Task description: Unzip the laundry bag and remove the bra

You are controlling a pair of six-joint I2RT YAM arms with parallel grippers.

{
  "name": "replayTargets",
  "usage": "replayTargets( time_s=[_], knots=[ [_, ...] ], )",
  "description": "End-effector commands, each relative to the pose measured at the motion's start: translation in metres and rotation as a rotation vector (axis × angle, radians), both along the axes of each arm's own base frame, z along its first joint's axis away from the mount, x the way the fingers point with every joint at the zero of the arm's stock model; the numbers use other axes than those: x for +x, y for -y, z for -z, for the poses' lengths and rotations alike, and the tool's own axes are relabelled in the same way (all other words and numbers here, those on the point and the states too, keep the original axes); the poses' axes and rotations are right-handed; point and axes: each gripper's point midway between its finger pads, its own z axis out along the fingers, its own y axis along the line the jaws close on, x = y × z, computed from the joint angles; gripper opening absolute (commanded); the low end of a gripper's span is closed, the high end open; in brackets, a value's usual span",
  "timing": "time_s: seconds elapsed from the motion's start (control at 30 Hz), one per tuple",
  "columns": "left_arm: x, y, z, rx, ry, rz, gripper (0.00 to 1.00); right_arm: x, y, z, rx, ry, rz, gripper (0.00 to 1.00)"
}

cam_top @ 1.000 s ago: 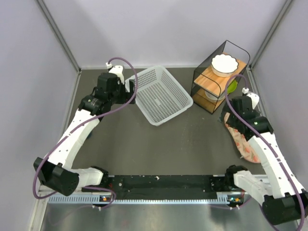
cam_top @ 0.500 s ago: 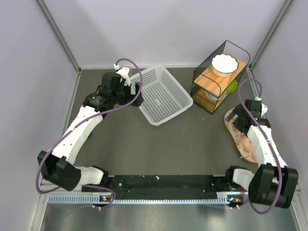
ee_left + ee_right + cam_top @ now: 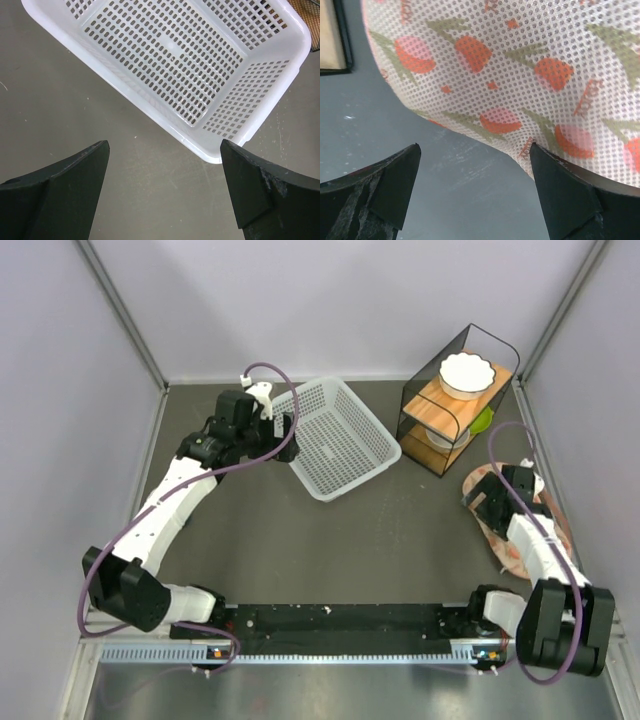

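Observation:
The laundry bag [image 3: 520, 540], beige-pink with red-orange prints, lies zipped at the right edge of the table, partly under my right arm. In the right wrist view its mesh fabric [image 3: 520, 75] fills the upper frame. My right gripper [image 3: 487, 502] is open and empty at the bag's near-left edge, its right finger [image 3: 570, 192] close against the fabric. My left gripper [image 3: 282, 435] is open and empty at the left rim of the white perforated basket [image 3: 332, 437], which also shows in the left wrist view [image 3: 190, 65]. The bra is hidden.
A black wire shelf [image 3: 455, 405] with wooden boards stands at the back right, a white scalloped bowl [image 3: 467, 372] on top and a green item below. The shelf's black frame edge [image 3: 342, 35] is just left of the bag. Grey walls enclose the table.
My right gripper has drawn back and down toward the bag's left edge. My left gripper has shifted slightly right toward the basket rim.

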Motion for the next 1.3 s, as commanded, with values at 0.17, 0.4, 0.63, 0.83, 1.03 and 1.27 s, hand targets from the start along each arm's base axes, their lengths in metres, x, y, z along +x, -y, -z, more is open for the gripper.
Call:
replayTargets(
  time_s=[0.17, 0.4, 0.63, 0.83, 1.03, 1.27],
  knots=[
    [0.006, -0.001, -0.010, 0.002, 0.044, -0.002, 0.98, 0.027, 0.043, -0.070, -0.186, 0.194, 0.143, 0.79],
    [0.007, -0.004, -0.006, 0.020, 0.035, -0.013, 0.98, 0.047, 0.038, -0.010, -0.114, 0.042, 0.135, 0.70],
    [0.002, -0.010, -0.005, 0.036, 0.035, -0.029, 0.98, 0.030, 0.026, -0.010, -0.077, 0.060, 0.111, 0.00],
    [0.003, -0.010, -0.012, 0.031, 0.048, -0.029, 0.98, 0.008, -0.004, -0.044, -0.016, 0.144, -0.051, 0.00],
    [0.006, 0.000, -0.017, 0.009, -0.027, -0.009, 0.98, -0.010, -0.082, -0.073, 0.142, 0.221, -0.403, 0.00],
    [-0.001, 0.032, -0.021, -0.136, -0.099, 0.079, 0.99, -0.038, -0.162, -0.078, 0.194, 0.225, -0.710, 0.00]
  ],
)
